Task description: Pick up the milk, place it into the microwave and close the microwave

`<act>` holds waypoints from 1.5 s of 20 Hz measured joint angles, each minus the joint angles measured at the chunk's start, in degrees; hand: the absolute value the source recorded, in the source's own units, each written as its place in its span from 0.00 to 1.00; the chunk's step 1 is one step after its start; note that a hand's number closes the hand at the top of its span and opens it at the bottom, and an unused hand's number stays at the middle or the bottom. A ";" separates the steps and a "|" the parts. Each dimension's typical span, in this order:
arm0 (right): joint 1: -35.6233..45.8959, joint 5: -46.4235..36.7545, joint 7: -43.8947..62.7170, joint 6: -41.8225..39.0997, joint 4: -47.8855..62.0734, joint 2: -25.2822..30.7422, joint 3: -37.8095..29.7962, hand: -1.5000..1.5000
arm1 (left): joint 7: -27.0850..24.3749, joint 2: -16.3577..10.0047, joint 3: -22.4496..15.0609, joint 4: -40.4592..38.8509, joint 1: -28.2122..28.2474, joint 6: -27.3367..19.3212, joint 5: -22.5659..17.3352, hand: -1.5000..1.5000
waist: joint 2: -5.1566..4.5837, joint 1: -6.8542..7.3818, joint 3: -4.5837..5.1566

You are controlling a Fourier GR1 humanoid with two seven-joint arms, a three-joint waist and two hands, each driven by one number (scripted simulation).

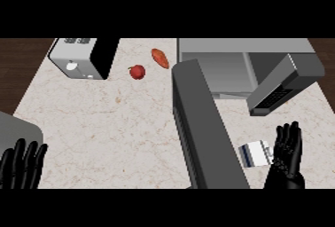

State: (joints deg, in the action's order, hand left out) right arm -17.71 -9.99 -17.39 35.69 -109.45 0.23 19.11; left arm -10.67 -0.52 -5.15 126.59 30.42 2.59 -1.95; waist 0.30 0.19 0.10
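The milk carton (255,154), white with a dark blue side, lies on the counter at the lower right. My right hand (286,153) stands just to its right, fingers straight and pointing up, its palm side close against the carton. The microwave (222,66) sits at the back right with its cavity open. Its long grey door (203,128) swings out toward me, left of the carton. My left hand (21,162) rests open at the lower left edge, fingers up.
A toaster (82,57) stands at the back left. A red apple (137,72) and an orange sweet potato (160,58) lie between it and the microwave. A grey slanted panel with a keypad (281,86) sits right of the cavity. Dark floor borders the counter's left side.
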 measured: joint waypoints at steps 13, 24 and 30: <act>1.24 8.05 -10.50 -2.13 13.31 1.71 -10.86 0.00 | -4.37 0.13 -2.54 0.40 5.00 0.18 1.28 0.00 | -0.05 -0.01 -0.05; 1.62 13.99 -18.14 -9.60 24.92 4.13 -18.03 0.00 | -5.00 -0.20 -1.70 0.66 6.14 1.41 0.06 0.00 | -0.14 0.02 -0.06; 3.43 15.27 -20.89 -12.73 31.61 5.09 -20.77 0.00 | -6.48 -0.07 -1.24 0.20 7.39 1.70 -0.32 0.00 | -0.16 0.06 -0.05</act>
State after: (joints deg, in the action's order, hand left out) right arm -14.28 5.28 -38.28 22.96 -77.84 5.32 -1.66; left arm -17.15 -0.59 -6.40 126.79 37.81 4.29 -2.27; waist 0.14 0.25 0.05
